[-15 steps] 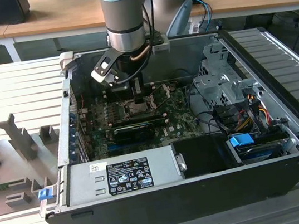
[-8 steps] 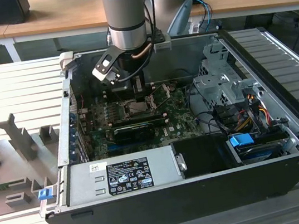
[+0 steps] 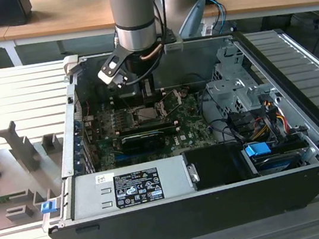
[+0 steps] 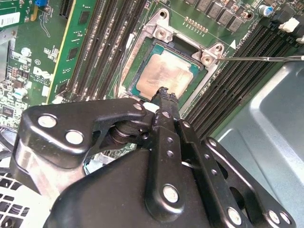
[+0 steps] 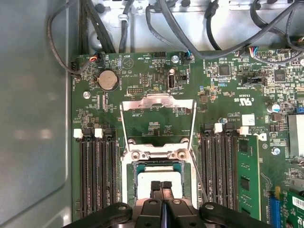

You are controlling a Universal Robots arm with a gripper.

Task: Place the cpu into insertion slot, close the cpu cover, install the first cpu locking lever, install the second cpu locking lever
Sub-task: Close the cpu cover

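Observation:
The cpu (image 4: 164, 73) lies flat in the insertion slot (image 4: 161, 45), silver-grey top up, and appears again in the first wrist view (image 5: 159, 175). My gripper (image 5: 161, 186) hangs just above the chip's near edge, its two black fingertips pressed together with nothing between them; the second wrist view shows the same shut tip (image 4: 164, 93). The cpu cover (image 5: 156, 100) stands swung open beyond the slot, green board visible through its window. A thin locking lever (image 4: 261, 58) sticks out free beside the slot. In the exterior view the arm (image 3: 135, 15) reaches down into the open computer case over the slot (image 3: 147, 114).
Black memory slots (image 5: 97, 171) flank the socket on both sides. A long black card (image 3: 144, 138) lies in front of it, a grey power supply (image 3: 127, 187) at the case front, a drive cage (image 3: 232, 84) and cables at the exterior view's right. Case walls (image 5: 33, 118) close in.

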